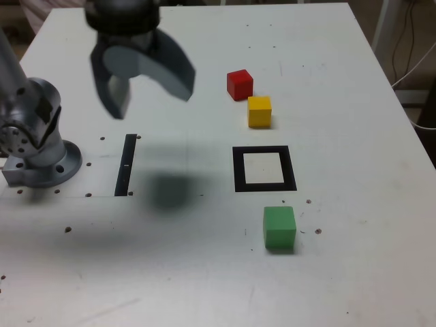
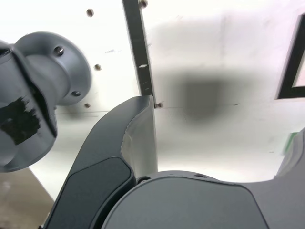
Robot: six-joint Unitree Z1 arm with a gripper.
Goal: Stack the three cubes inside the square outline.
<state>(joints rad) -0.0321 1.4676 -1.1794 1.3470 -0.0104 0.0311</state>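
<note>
Below the raised fingers [image 1: 146,85], which hang spread wide apart and empty, lie their shadow on the white bench [image 1: 354,286] and the thin black strip [image 1: 126,165]. Toward the exterior view's right sits the square outline [image 1: 264,169], the green cube [image 1: 279,228] just beyond its near edge. Beyond its far edge stand the yellow cube [image 1: 259,111] and the red cube [image 1: 240,84], corners nearly touching.

White table [image 1: 354,286] carries 3 cubes: red [image 1: 240,84], yellow [image 1: 259,111], green [image 1: 279,227]; a square outline [image 1: 263,169].

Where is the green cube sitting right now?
In the exterior view the green cube sits alone on the white table, just below the black square outline, towards that view's right.
</note>
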